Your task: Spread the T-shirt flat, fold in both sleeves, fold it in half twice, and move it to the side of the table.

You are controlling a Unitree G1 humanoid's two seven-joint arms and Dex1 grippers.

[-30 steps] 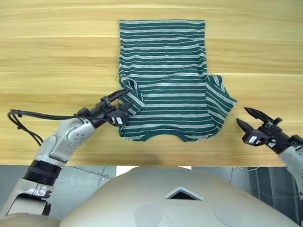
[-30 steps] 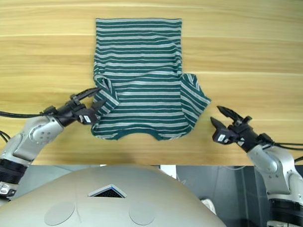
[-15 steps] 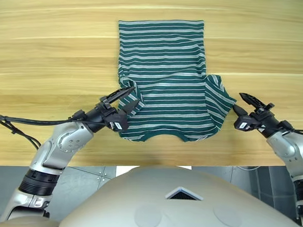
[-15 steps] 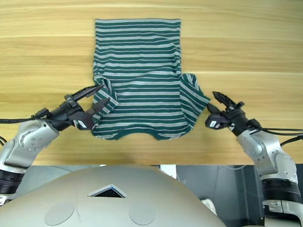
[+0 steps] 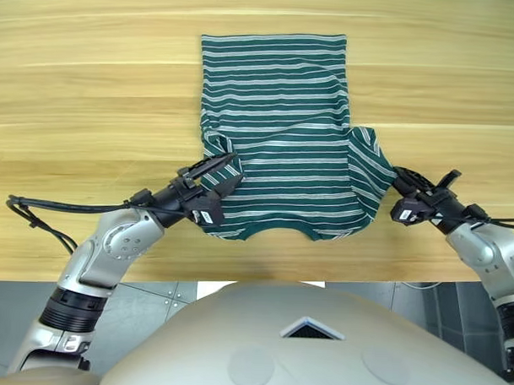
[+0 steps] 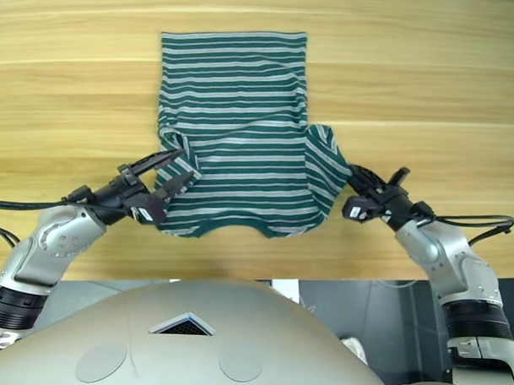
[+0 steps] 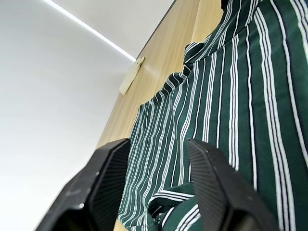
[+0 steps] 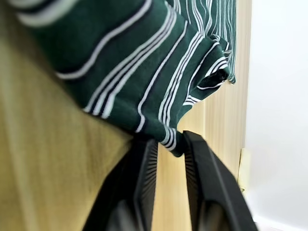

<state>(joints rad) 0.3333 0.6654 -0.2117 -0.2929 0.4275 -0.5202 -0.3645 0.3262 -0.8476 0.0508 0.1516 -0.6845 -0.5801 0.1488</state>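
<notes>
One wooden table [image 5: 92, 85] carries one striped T-shirt [image 5: 281, 117] at its middle, collar toward the near edge and the left sleeve folded in, the right one out to the side. Two grippers work it: the left gripper [image 7: 158, 147], fingers apart, straddles the left sleeve, while the right gripper [image 8: 167, 139] pinches the right sleeve's hem. This looks like the sleeve-folding step; next, the right must carry its sleeve inward.
</notes>
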